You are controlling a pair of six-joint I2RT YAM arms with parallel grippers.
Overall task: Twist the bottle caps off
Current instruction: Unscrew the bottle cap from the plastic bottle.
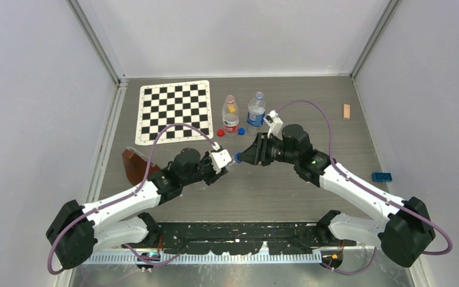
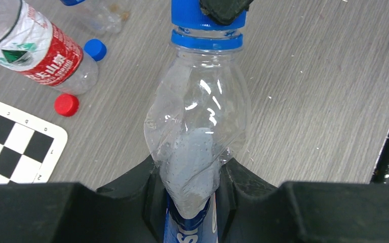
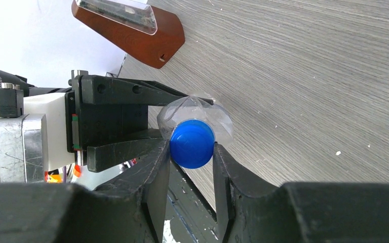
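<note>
Held bottle [image 2: 197,126], on the arms' side of the checkerboard [image 1: 173,110], is clamped by the left gripper [image 2: 191,169]. Its blue cap [image 3: 192,143], not yet off, is pinched by the right gripper [image 3: 190,152]. Just rt of the board, a red cap [image 2: 66,105] & a loose blue cap [image 2: 95,49] lie by two standing bottles [image 1: 230,116]. Approx. 2 of 3 done, apparently.

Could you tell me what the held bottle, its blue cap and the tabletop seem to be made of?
The bottle looks like thin clear plastic, glossy: bright highlights, creases where squeezed. The cap looks like opaque blue plastic, smooth with a soft sheen. The tabletop is matte grey wood grain, likely printed laminate, though solid wood cannot be ruled out.
</note>
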